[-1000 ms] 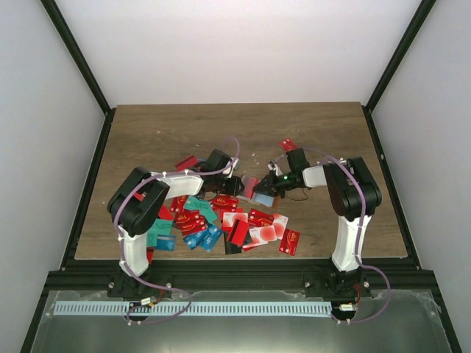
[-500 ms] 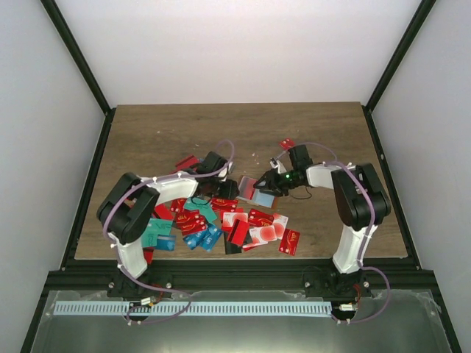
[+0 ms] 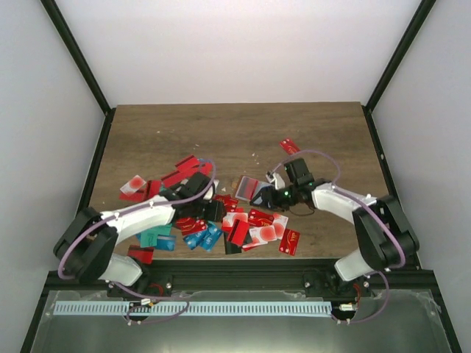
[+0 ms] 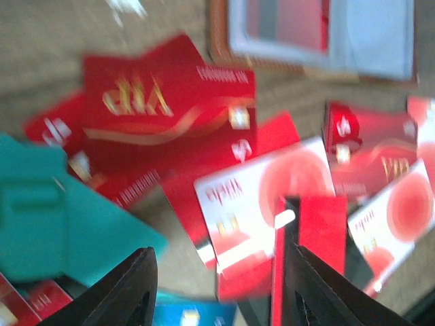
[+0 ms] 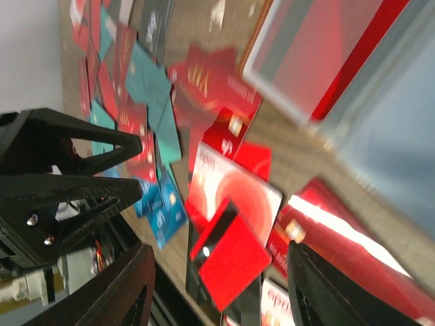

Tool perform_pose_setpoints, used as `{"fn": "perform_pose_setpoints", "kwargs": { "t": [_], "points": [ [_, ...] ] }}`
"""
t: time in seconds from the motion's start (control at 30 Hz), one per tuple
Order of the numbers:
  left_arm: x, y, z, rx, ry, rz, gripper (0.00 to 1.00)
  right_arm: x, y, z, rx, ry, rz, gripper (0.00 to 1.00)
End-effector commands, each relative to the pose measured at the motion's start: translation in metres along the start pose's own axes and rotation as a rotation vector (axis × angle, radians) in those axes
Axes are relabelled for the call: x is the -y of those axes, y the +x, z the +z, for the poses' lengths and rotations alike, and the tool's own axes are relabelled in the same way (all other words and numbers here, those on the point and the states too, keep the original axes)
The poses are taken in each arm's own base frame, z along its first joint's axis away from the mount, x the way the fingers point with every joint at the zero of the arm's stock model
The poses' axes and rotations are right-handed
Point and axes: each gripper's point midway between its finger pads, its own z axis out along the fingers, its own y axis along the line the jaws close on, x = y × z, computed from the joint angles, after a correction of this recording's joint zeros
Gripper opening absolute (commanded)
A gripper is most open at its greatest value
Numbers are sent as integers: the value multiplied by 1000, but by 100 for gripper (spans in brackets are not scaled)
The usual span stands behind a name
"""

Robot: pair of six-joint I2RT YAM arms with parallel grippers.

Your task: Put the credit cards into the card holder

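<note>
Tabletop [image 3: 184,129] of dark wood is seen whole only from the top external camera, with the credit cards [image 3: 193,224] strewn over its near middle: mostly red, some teal, blue and white. The card holder [image 3: 249,187] is laid open on the table at the far edge of that heap, between the two arm ends. Its detail is given only by the wrist cameras, both blurred. In the left wrist view the card holder [image 4: 380,41] is shown with a brown rim and pale blue lining, a red card lodged in it. In the right wrist view the card holder [image 5: 387,136] fills the upper right.

The left gripper [image 3: 211,211] [image 4: 221,292] is held low over the cards, jaws apart and nothing between them. The right gripper [image 3: 265,197] [image 5: 217,292] is likewise spread and empty, near the holder. The left gripper's fingers [image 5: 68,197] are caught side-on by the right wrist camera alone. A white card [image 4: 272,197] with a red circle lies under the left jaws.
</note>
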Motion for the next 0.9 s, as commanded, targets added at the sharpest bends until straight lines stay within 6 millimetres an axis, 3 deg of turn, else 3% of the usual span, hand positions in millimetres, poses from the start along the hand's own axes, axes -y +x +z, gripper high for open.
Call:
{"fn": "perform_pose_setpoints", "kwargs": {
  "t": [0.0, 0.13, 0.37, 0.63, 0.87],
  "points": [
    [15, 39, -7, -61, 25, -5, 53, -6, 33, 5, -23, 29, -18, 55],
    [33, 60, -5, -71, 87, 1, 48, -11, 51, 13, -38, 6, -22, 56],
    [45, 73, 13, -97, 125, 13, 32, -8, 61, 36, -85, 30, 9, 56],
    [53, 75, 13, -101, 146, 30, 18, -3, 60, 41, -83, 50, 24, 55],
    [51, 86, 17, -136, 151, 41, 13, 0, 60, 44, -86, 55, 35, 55]
  ]
}}
